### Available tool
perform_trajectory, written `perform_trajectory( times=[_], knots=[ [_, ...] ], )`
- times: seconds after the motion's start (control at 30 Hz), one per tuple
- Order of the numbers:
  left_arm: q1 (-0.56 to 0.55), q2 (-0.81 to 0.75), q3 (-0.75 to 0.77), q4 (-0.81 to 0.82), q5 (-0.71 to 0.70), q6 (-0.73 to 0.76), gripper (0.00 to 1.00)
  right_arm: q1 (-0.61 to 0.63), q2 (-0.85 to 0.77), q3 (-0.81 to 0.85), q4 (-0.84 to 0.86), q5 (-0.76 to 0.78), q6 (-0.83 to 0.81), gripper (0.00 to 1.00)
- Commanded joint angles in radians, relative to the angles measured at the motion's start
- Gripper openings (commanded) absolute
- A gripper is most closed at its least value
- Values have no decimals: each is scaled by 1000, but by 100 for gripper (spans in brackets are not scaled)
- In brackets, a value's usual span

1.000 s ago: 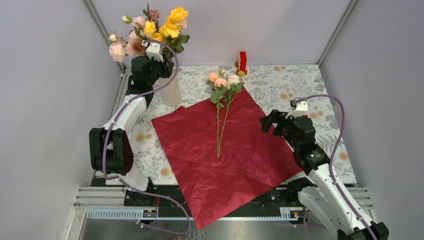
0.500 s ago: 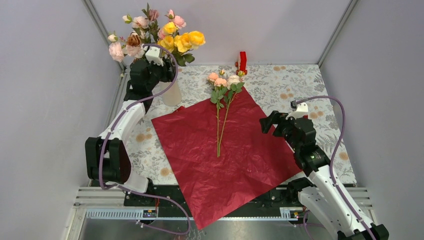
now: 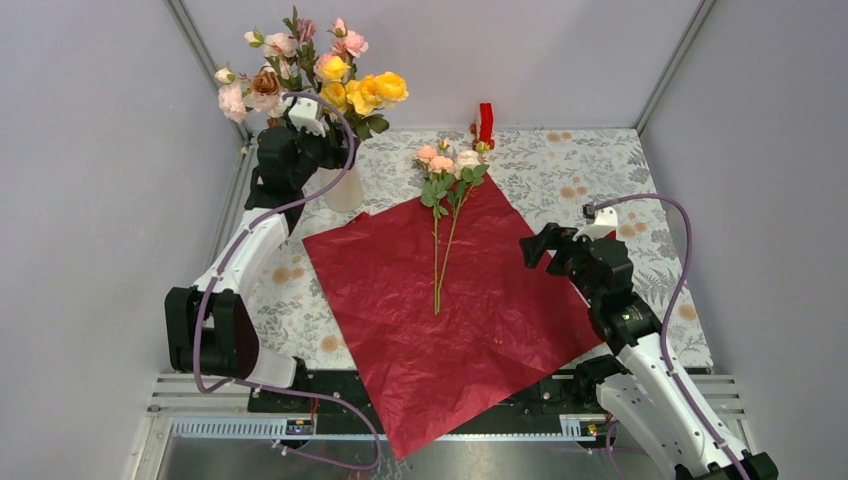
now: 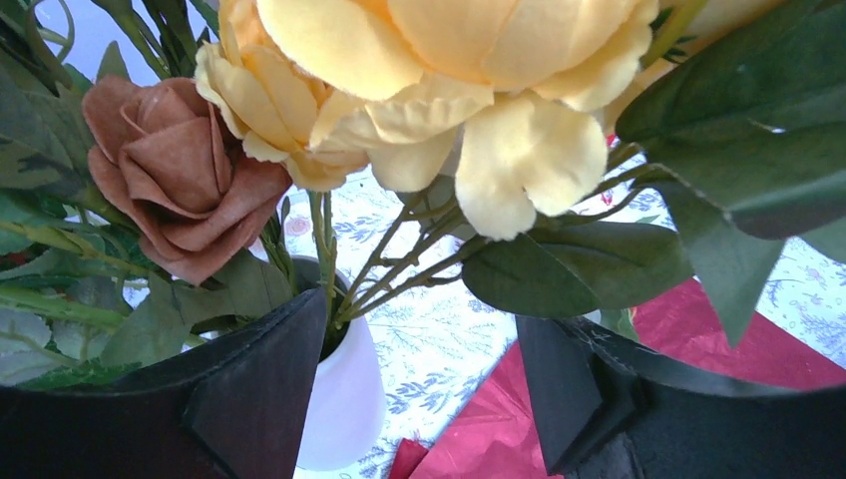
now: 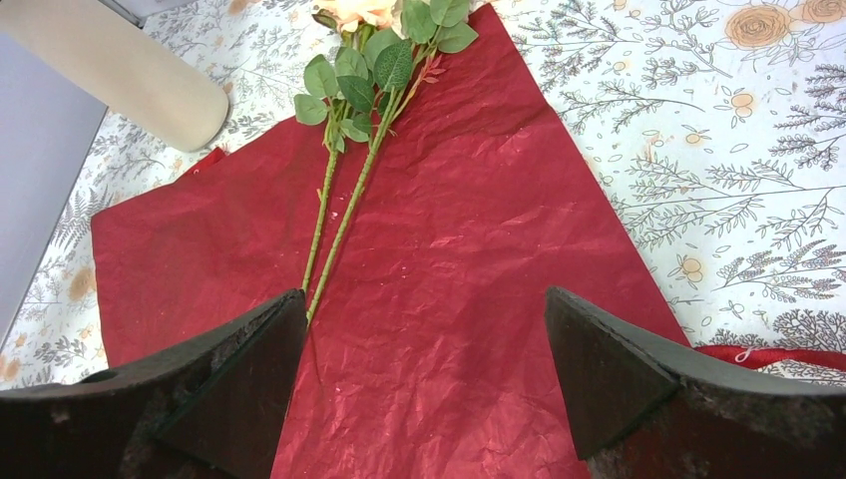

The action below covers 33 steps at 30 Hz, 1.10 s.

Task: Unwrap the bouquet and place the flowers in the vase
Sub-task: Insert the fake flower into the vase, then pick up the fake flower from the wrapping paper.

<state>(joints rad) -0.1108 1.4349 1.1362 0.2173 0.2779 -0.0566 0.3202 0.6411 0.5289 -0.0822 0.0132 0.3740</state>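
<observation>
Top view, left gripper at the far-left vase, now spread, flowers in the vase, yellow blooms tipped right since a second ago, right gripper wide apart at the right edge of the wrapping paper, two loose stems unmoved on the paper, left wrist view, vase stems between parted fingers, right wrist view, paper between wide jaws.

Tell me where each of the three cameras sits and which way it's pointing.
Top external: above and behind the bases, looking down on the table; both arms show.
Left wrist: on the left gripper, facing the vase mouth and yellow bloom; its two fingers show.
Right wrist: on the right gripper, facing the loose flowers on the wrapping paper; its fingers show.
Shared: vase and wrapping paper appear in all three.
</observation>
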Motion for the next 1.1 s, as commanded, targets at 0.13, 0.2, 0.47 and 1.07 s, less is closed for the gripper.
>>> perform_trajectory(
  times=[0.13, 0.2, 0.47, 1.07],
  knots=[
    [-7, -119, -21, -37, 42, -62, 77, -6, -24, 26, -20, -38, 3, 95],
    [-7, -145, -28, -78, 39, -73, 78, -6, -22, 32, -29, -45, 3, 95],
    [-7, -264, -93, -238, -2, -90, 82, -6, 3, 104, -128, -81, 21, 94],
    [-7, -374, -108, -468, -92, -174, 88, 101, 551, 284, -114, -302, 220, 73]
  ],
)
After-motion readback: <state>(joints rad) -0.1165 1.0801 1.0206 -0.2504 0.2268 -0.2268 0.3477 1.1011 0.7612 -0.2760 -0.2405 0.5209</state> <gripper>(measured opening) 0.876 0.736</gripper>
